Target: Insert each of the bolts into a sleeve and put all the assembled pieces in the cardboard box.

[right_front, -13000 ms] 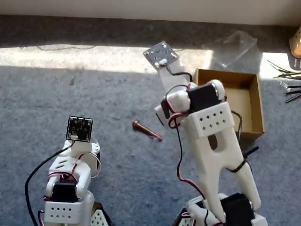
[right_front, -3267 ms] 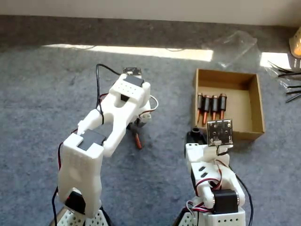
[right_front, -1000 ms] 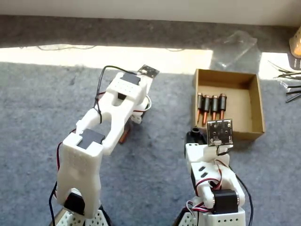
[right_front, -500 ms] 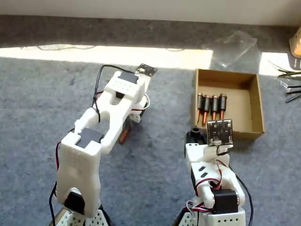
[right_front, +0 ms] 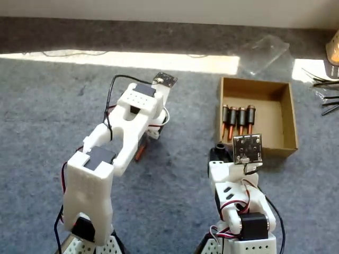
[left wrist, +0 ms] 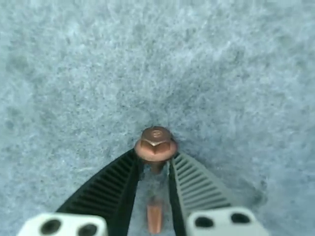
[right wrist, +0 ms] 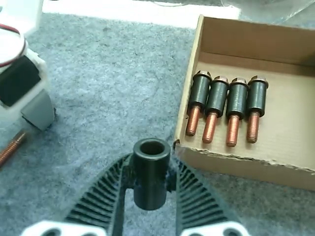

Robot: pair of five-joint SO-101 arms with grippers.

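Copper bolt, black sleeve

Open carpet beside cardboard box

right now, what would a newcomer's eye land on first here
Four bolt-and-sleeve assemblies lie side by side in the cardboard box. The left gripper is closing on a copper bolt over the grey carpet, and the right gripper holds a black sleeve beside the box's near left corner.
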